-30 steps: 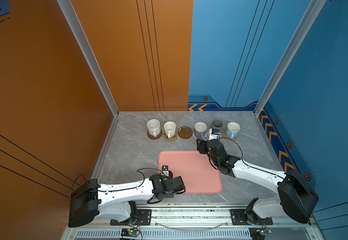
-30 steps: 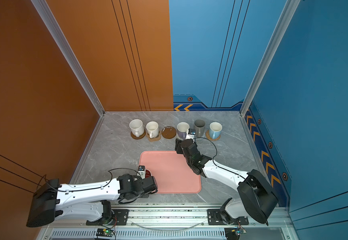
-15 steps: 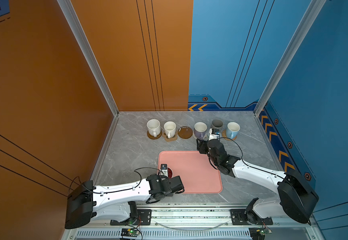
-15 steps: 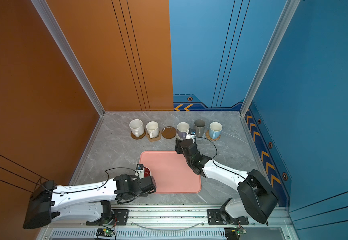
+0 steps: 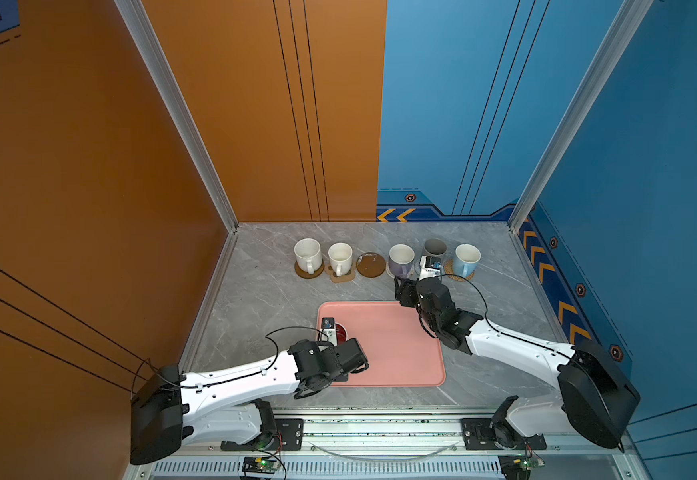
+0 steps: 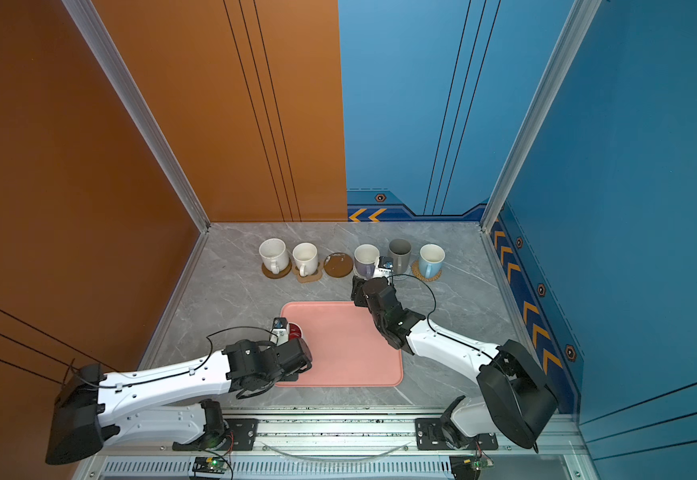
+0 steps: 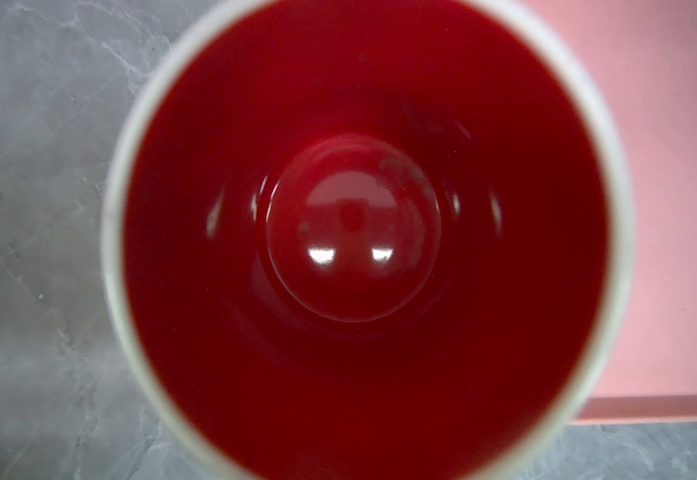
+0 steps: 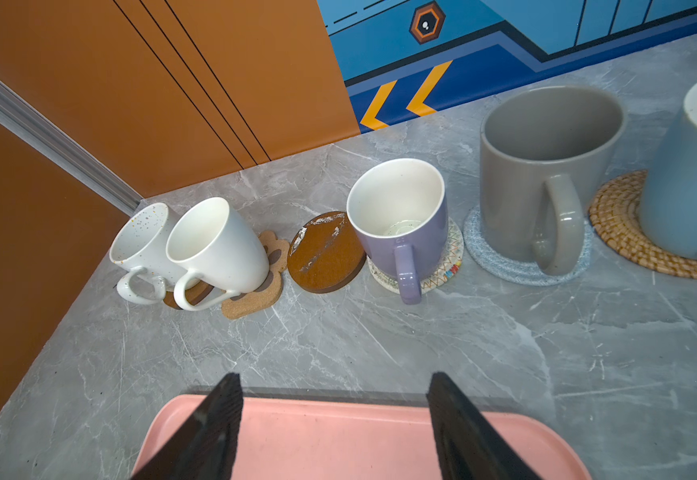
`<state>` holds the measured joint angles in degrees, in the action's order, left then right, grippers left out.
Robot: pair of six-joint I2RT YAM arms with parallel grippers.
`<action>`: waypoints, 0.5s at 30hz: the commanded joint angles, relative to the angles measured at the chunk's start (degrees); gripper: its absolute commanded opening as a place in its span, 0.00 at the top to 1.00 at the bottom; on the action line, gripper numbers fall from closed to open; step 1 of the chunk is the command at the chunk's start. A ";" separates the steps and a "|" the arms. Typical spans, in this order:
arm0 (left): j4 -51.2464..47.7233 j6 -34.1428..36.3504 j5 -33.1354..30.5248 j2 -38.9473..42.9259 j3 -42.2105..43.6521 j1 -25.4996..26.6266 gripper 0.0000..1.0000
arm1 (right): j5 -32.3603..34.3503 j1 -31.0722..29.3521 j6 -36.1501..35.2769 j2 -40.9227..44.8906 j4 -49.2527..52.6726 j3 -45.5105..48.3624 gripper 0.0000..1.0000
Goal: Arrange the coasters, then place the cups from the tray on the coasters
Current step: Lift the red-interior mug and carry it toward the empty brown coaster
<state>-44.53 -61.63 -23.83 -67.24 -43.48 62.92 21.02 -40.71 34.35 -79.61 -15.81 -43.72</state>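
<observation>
1. Beyond the tray's (image 5: pixel 396 353) far edge we see five mugs (image 5: pixel 401 257) on coasters (image 8: pixel 629 232) in a row, plus one bare brown coaster (image 5: pixel 370 264).
2. Red-inside mug (image 7: pixel 351 232) is at the tray's left edge, right under the left gripper (image 5: pixel 334 343); we can't tell its grip.
3. Right gripper (image 8: pixel 334 378) hangs over the tray's far edge, jaws wide, empty.

We see left arm (image 5: pixel 238 380) and right arm (image 5: pixel 517 349): white shells, black joints, looping black cables (image 5: pixel 292 328); dark fingers (image 8: pixel 213 428), perhaps ribbed.
</observation>
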 commanded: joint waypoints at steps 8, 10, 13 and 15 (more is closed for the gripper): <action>7.43 10.80 -0.77 -5.26 -7.98 -6.05 1.00 | -0.19 2.39 0.41 2.78 1.61 0.99 0.31; 8.75 12.55 -0.21 -6.53 -9.20 -7.53 1.00 | -0.12 2.56 0.51 3.21 1.57 1.27 0.31; 10.79 15.71 1.21 -8.88 -11.57 -9.74 1.00 | -0.10 2.71 0.63 3.71 1.49 1.76 0.31; 11.60 17.74 2.03 -10.75 -13.67 -11.11 1.00 | -0.05 2.91 0.59 4.06 1.58 1.98 0.30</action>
<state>-37.32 -48.62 -21.93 -76.75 -53.23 53.21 20.82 -38.22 34.52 -77.03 -15.49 -42.94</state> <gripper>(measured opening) 0.177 0.694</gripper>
